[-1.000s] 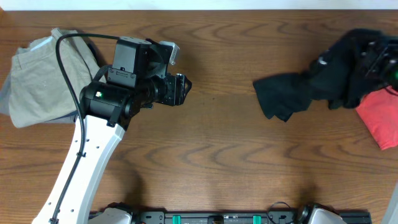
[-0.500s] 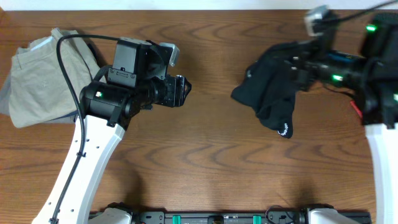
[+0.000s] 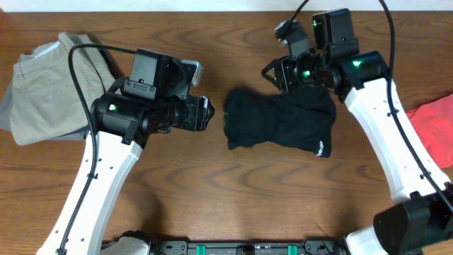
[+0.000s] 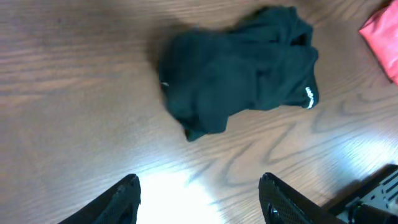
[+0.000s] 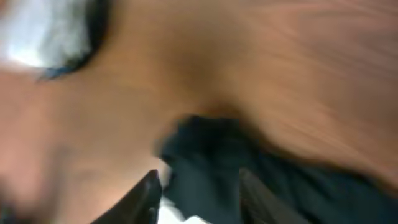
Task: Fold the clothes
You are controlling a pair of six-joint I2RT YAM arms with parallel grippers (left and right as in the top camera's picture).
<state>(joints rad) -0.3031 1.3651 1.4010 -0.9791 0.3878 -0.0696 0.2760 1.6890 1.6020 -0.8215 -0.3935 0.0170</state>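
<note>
Though right-wrist hazy, T-shirt (image 3: 279, 120) crisp overhead.

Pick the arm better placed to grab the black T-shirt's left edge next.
Probably left. The left gripper stands open just beside that edge of the black T-shirt, facing it. The right gripper is at the shirt's far edge, nearer its middle.

Left arm (image 3: 106, 166) and right arm (image 3: 386, 127) with smooth white shell links, bulky black joint housings (image 3: 127, 119), small green lights (image 3: 112, 108) on the housings, black cable (image 3: 71, 65) looping off the left one, pale grey camera block (image 3: 192, 69) by each wrist, black matte jaws
</note>
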